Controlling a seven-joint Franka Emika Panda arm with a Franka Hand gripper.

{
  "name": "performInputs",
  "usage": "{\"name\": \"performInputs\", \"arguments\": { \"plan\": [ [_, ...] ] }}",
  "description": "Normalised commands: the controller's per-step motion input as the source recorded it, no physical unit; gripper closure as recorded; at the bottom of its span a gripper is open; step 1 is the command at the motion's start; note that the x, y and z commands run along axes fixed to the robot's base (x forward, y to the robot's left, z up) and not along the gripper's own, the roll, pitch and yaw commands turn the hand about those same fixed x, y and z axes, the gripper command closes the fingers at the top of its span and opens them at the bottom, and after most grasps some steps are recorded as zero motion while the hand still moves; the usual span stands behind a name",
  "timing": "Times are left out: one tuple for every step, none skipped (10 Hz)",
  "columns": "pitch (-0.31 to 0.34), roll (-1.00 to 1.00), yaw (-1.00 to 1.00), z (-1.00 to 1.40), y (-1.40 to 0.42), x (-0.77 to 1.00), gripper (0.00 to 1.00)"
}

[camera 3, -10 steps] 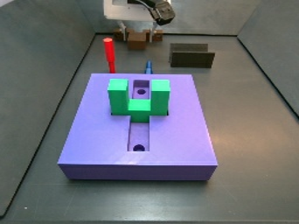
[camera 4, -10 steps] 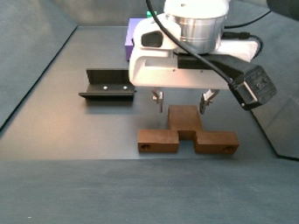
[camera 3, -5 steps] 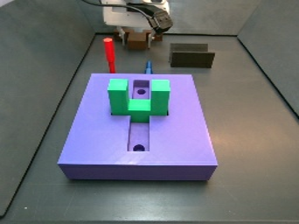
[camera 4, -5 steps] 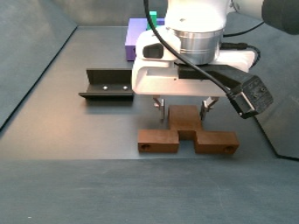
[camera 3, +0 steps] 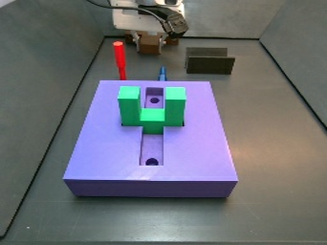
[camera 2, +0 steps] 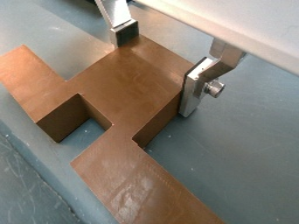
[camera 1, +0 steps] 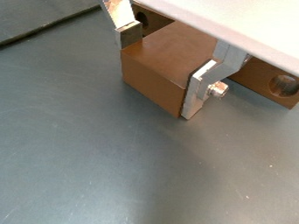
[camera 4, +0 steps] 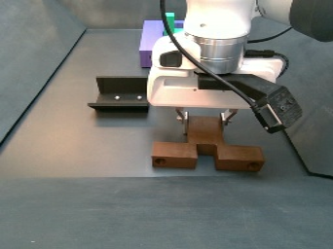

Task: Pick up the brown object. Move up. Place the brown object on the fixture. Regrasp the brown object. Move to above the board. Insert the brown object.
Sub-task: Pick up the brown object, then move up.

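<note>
the claw (camera 4: 207, 118) is low over the brown object (camera 4: 205, 149), which lies flat on the grey surface (camera 4: 78, 165) — well apart from the board (camera 3: 156, 133) and near the fixture (camera 4: 119, 95). in both wrist views the silver fingers (camera 2: 200, 86) straddle its narrow bar (camera 1: 173, 61), closed against either side — pinching it. the red peg (camera 3: 119, 59) stands beyond the board.

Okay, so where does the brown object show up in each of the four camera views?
Wrist view: brown object between the gripper fingers.
Wrist view: brown object fills the middle, its stem between the fingers.
Side view: brown object far back, under the gripper.
Side view: brown object centre, on the floor.
Shared landmark: the gripper.
</note>
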Motion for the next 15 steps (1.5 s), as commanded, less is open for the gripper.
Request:
{"name": "performInputs", "arguments": {
  "plan": [
    [0.0, 0.0, 0.0, 0.0, 0.0, 0.0, 1.0],
    [0.0, 0.0, 0.0, 0.0, 0.0, 0.0, 1.0],
    [0.0, 0.0, 0.0, 0.0, 0.0, 0.0, 1.0],
    [0.0, 0.0, 0.0, 0.0, 0.0, 0.0, 1.0],
    [0.0, 0.0, 0.0, 0.0, 0.0, 0.0, 1.0],
    [0.0, 0.0, 0.0, 0.0, 0.0, 0.0, 1.0],
    [0.0, 0.0, 0.0, 0.0, 0.0, 0.0, 1.0],
    [0.0, 0.0, 0.0, 0.0, 0.0, 0.0, 1.0],
    [0.0, 0.0, 0.0, 0.0, 0.0, 0.0, 1.0],
    [0.0, 0.0, 0.0, 0.0, 0.0, 0.0, 1.0],
    [0.0, 0.0, 0.0, 0.0, 0.0, 0.0, 1.0],
    [0.0, 0.0, 0.0, 0.0, 0.0, 0.0, 1.0],
    [0.0, 0.0, 0.0, 0.83, 0.0, 0.0, 1.0],
    [0.023, 0.0, 0.03, 0.79, -0.01, -0.03, 1.0],
    [0.037, 0.04, 0.03, 0.5, -0.01, -0.06, 1.0]
  ]
}}
